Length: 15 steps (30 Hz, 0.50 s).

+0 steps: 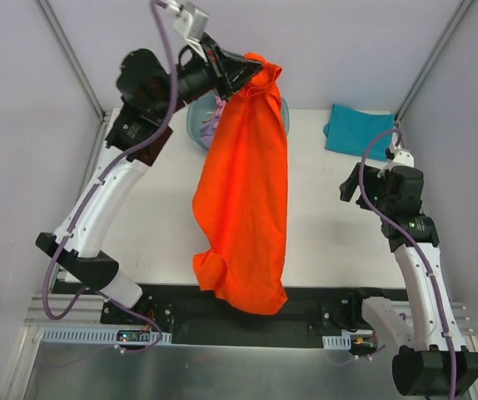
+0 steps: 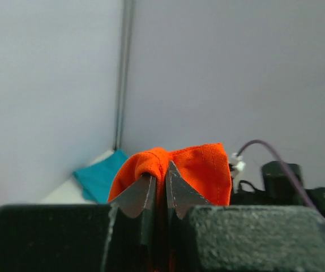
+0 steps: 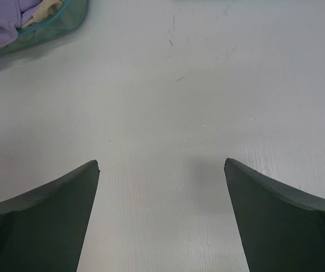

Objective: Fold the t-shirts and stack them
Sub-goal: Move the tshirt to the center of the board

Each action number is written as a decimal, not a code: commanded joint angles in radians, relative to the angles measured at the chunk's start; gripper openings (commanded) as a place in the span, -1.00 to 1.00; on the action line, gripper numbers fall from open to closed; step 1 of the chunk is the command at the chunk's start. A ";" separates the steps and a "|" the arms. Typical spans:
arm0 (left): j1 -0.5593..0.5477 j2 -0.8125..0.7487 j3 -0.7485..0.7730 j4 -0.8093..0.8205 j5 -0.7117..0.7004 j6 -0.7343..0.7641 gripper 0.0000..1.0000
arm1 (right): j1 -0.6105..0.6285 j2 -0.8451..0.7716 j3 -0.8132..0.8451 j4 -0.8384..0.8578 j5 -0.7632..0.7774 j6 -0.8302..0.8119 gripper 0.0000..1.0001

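My left gripper is raised high at the back and shut on a bunched edge of the orange t-shirt, which hangs long toward the near edge. In the left wrist view orange cloth bulges around the closed gripper. A folded teal t-shirt lies at the back right of the table, also visible as the teal t-shirt in the left wrist view. My right gripper stands open over bare table, nothing between its fingers; its arm is at the right.
A translucent tub stands at the back centre behind the hanging shirt, holding lavender cloth and a pale piece. White table surface lies under the right arm. Metal frame posts run up both back corners.
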 commanded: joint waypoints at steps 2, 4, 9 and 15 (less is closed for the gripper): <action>-0.002 -0.055 -0.384 0.000 -0.611 -0.055 -1.00 | 0.005 0.049 -0.001 0.004 0.008 0.012 0.93; 0.001 -0.118 -0.522 -0.029 -0.824 -0.084 -0.90 | 0.004 0.068 0.006 -0.005 0.006 0.028 0.93; 0.090 -0.187 -0.761 -0.311 -1.072 -0.273 0.43 | 0.014 0.157 0.025 -0.020 -0.087 0.065 0.93; 0.267 -0.338 -0.982 -0.401 -0.947 -0.374 0.99 | 0.278 0.292 0.060 -0.093 0.008 0.064 0.93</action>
